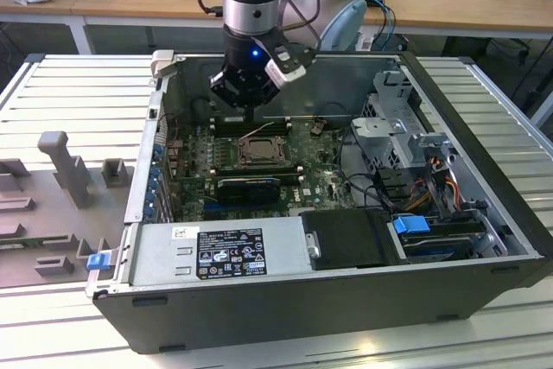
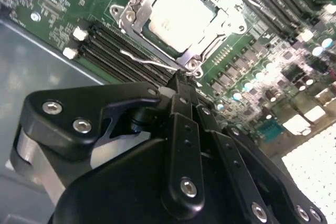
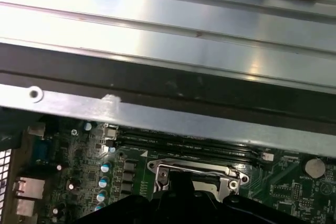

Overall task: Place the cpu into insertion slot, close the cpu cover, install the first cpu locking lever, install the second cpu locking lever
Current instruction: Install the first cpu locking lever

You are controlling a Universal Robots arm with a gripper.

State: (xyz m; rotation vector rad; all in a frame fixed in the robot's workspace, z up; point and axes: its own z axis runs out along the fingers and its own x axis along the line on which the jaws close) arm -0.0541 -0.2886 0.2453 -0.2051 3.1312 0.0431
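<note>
Gripper (image 2: 179, 83) clenched, tips pinched together at a corner of the cpu cover (image 2: 134, 3), just beside a locking lever (image 2: 140, 59) wire. cpu (image 2: 181, 17) seated in the insertion slot (image 2: 156, 41), middle of the motherboard (image 2: 252, 77), cover down over it.

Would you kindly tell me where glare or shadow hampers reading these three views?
Second wrist view: glare bleaches the top of the cpu, and the gripper looms dark in front. First wrist view: the ribbed metal surface throws bright reflected bands. Exterior view: the motherboard lies in shade inside the case.
</note>
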